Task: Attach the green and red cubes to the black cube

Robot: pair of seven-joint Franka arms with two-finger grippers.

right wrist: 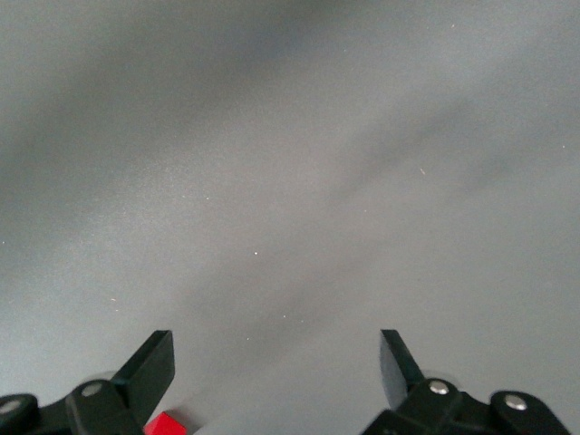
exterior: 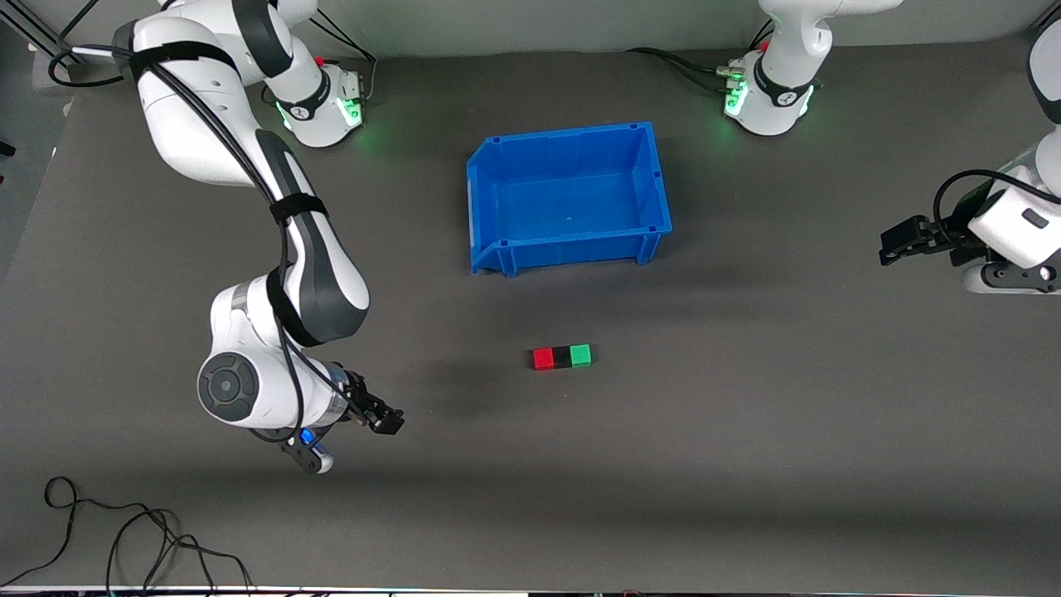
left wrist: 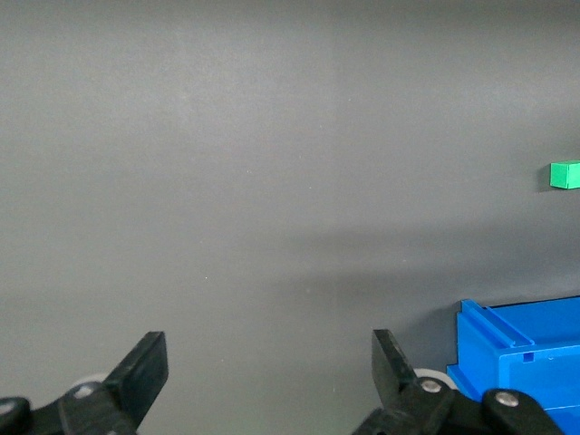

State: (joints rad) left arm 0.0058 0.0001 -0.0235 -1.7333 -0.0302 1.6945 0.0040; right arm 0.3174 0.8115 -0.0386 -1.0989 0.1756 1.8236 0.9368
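The red cube (exterior: pixel 543 358), black cube (exterior: pixel 563 356) and green cube (exterior: pixel 581 355) sit touching in one row on the grey mat, black in the middle, nearer the front camera than the blue bin. My right gripper (exterior: pixel 385 417) is open and empty, apart from the row toward the right arm's end; a corner of the red cube (right wrist: pixel 166 424) shows in the right wrist view. My left gripper (exterior: pixel 895 243) is open and empty over the mat at the left arm's end; the green cube (left wrist: pixel 565 175) shows in the left wrist view.
An empty blue bin (exterior: pixel 659 197) stands mid-table, farther from the front camera than the cubes; its corner shows in the left wrist view (left wrist: pixel 521 349). A loose black cable (exterior: pixel 124 539) lies near the front edge at the right arm's end.
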